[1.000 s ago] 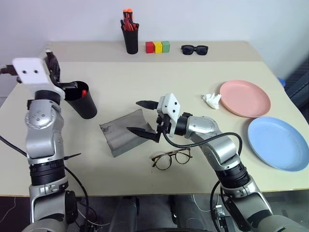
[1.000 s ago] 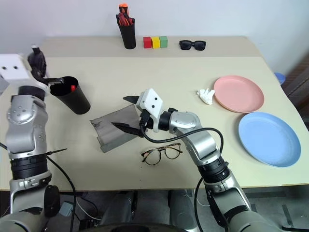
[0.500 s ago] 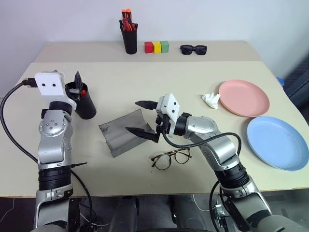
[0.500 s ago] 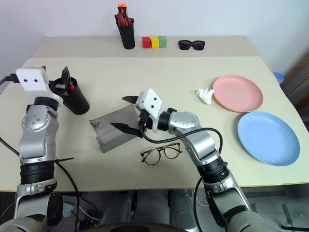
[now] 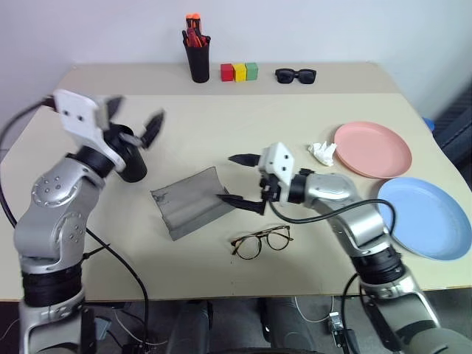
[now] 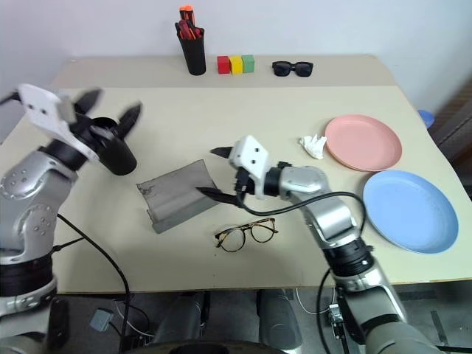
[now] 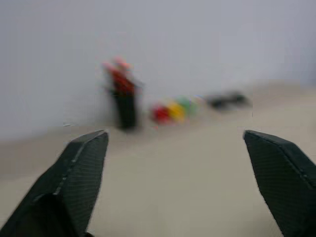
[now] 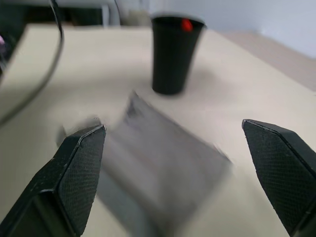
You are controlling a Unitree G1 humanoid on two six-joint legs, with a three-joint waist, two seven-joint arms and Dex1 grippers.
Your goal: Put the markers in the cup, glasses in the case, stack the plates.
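The black cup [image 5: 133, 168] stands at the table's left, and a marker's red cap [image 8: 186, 24] shows at its rim. My left gripper [image 5: 138, 116] hovers just over the cup, open and empty, pointing toward the table's back. The grey case [image 5: 188, 204] lies open in the middle. My right gripper [image 5: 243, 180] is open and empty just right of the case, pointing at it. The round-lensed glasses [image 5: 262, 242] lie on the table in front of the right gripper. The pink plate [image 5: 374, 150] and the blue plate [image 5: 426, 217] lie side by side at the right.
A black pen holder [image 5: 198, 57] with orange-red pens, three coloured blocks [image 5: 240, 71] and black sunglasses [image 5: 296, 74] line the back of the table. A crumpled white tissue [image 5: 322, 153] lies beside the pink plate.
My left gripper has opened and swung right, from the cup's left side to over it. My right gripper has shifted right, off the open case.
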